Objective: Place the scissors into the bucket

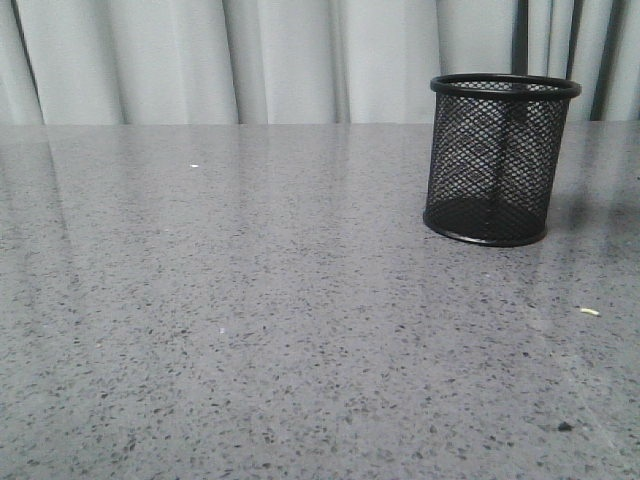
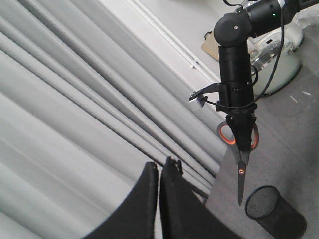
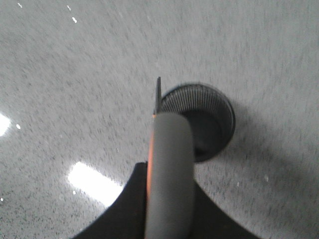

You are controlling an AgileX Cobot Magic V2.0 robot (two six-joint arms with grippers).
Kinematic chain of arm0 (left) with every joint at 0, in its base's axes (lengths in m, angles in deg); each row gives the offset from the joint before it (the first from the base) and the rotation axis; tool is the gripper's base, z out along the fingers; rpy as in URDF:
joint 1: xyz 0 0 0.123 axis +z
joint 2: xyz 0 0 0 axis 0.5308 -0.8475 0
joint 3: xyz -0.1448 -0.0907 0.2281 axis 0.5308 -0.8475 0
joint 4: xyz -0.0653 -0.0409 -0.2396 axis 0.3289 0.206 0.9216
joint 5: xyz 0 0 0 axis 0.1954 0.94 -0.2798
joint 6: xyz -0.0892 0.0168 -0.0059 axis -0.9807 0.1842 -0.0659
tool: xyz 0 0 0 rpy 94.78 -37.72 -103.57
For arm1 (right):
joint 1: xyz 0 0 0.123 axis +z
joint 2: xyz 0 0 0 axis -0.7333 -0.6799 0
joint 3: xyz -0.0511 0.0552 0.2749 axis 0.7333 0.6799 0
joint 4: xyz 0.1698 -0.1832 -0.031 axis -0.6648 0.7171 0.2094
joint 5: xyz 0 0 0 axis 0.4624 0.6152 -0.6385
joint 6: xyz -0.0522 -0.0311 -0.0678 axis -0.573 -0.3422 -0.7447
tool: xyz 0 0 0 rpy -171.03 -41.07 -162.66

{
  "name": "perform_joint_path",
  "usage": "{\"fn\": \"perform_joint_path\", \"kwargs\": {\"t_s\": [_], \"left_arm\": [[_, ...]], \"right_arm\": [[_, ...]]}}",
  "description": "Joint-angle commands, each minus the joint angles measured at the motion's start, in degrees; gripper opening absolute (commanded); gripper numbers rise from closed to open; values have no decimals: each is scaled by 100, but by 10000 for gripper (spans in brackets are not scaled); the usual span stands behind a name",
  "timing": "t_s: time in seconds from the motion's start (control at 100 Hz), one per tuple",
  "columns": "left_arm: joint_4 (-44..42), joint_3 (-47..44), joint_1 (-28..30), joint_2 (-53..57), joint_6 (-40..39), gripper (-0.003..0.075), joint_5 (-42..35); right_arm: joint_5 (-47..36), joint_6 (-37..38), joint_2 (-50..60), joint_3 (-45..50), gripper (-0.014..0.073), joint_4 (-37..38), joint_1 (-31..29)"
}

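Observation:
The black wire-mesh bucket (image 1: pixel 495 160) stands upright on the grey table at the right rear. The front view shows neither gripper nor the scissors. In the left wrist view my right gripper (image 2: pixel 240 142) is shut on the handles of the scissors (image 2: pixel 241 169), which hang blades down in the air, the tip just above and beside the bucket (image 2: pixel 281 219). In the right wrist view the grey, orange-lined handle of the scissors (image 3: pixel 169 144) sits between my right gripper's (image 3: pixel 168 174) fingers, with the blade tip at the rim of the bucket (image 3: pixel 222 107). My left gripper (image 2: pixel 159 169) is shut and empty, raised and facing the curtain.
A grey speckled table (image 1: pixel 250 330) carries a few small crumbs (image 1: pixel 590 312). A pale curtain (image 1: pixel 250 60) hangs behind the table's far edge. A white machine (image 2: pixel 279 59) stands beyond the right arm.

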Motion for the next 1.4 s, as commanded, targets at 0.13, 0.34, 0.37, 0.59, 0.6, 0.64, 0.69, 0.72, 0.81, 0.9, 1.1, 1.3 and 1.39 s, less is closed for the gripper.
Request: {"fn": "perform_joint_path", "kwargs": {"t_s": [0.13, 0.34, 0.37, 0.59, 0.6, 0.64, 0.69, 0.72, 0.81, 0.9, 1.1, 1.3, 1.39], "left_arm": [[-558, 107, 2, -17, -735, -20, 278], [-613, 83, 2, -17, -759, -20, 406], [-613, 83, 2, -17, -759, -20, 408], [-613, 83, 2, -17, -759, -20, 430], [-613, 83, 2, -17, -759, -20, 430], [-613, 83, 2, -17, -759, -20, 440], [-613, 83, 2, -17, -759, -20, 462], [-613, 83, 2, -17, -759, -20, 472], [-613, 83, 2, -17, -759, -20, 534], [-613, 34, 2, -17, -759, -20, 534], [-613, -199, 2, -17, -759, -20, 523], [-613, -475, 2, -17, -970, -20, 107], [-716, -610, 2, -17, -1419, -20, -562]], "right_arm": [[157, 105, 96, 145, -66, -8, -22], [157, 105, -171, 166, -66, 237, -22], [157, 105, -239, 166, -66, 252, -22], [157, 105, -797, 166, -66, 240, -22], [157, 105, -834, 166, -66, 240, -22], [157, 105, -947, 166, -66, 240, -22], [157, 105, -1078, 166, -66, 240, -22], [157, 105, -1128, 166, -66, 240, -22], [157, 105, -1333, 166, -65, 240, -22], [157, 105, -1409, 166, -39, 240, -22], [80, 105, -1409, 88, 295, 251, -22], [-68, 105, -1409, -632, 484, 354, -22], [-78, 105, -1409, -1178, 474, 396, -22]]}}
